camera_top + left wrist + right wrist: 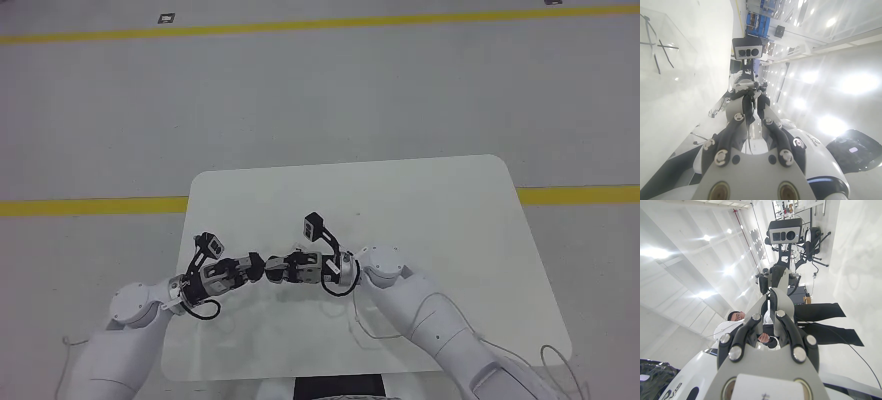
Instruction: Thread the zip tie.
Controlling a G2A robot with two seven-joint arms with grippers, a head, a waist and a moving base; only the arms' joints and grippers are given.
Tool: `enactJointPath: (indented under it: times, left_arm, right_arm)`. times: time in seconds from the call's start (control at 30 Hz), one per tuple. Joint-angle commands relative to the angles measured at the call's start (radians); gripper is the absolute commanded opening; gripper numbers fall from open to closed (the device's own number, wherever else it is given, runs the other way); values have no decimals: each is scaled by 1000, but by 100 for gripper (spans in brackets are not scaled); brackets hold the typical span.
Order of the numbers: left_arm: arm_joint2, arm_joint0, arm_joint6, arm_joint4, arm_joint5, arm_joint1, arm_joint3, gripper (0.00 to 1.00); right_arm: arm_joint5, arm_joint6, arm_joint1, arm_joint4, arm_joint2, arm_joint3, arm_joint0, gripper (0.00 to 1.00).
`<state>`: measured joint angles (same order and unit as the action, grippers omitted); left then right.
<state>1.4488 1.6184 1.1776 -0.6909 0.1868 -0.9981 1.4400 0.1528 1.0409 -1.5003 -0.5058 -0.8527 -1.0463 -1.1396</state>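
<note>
Over the left part of the white table point(450, 200) my two grippers meet tip to tip. My left gripper point(257, 268) point(753, 103) is shut on a thin black zip tie point(749, 121), which runs lengthwise between its fingers and back toward the wrist. The tie's far end reaches the dark fingertips of my right gripper point(283, 269) point(770, 294). In the right wrist view that gripper's fingers stand close together, the ribbed pad point(773, 303) almost against the other finger, and the tie itself is hidden there.
The table's far half and right side are bare. A thin cable point(356, 322) loops on the table beside the right arm. Some dark strips point(651, 43) lie behind a clear sheet off to one side in the left wrist view.
</note>
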Motion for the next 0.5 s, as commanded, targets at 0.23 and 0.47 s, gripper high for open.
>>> enactJointPath:
  times: [0.23,0.47]
  left_arm:
    - [-4,1,-4,-2,1,4,-2,0]
    - [-9,-6,-6,-5,0,6,-6,11]
  right_arm:
    - [4,-6,1,-7,7,9,4,0]
    - [7,-11,2,-13,9,16,10,0]
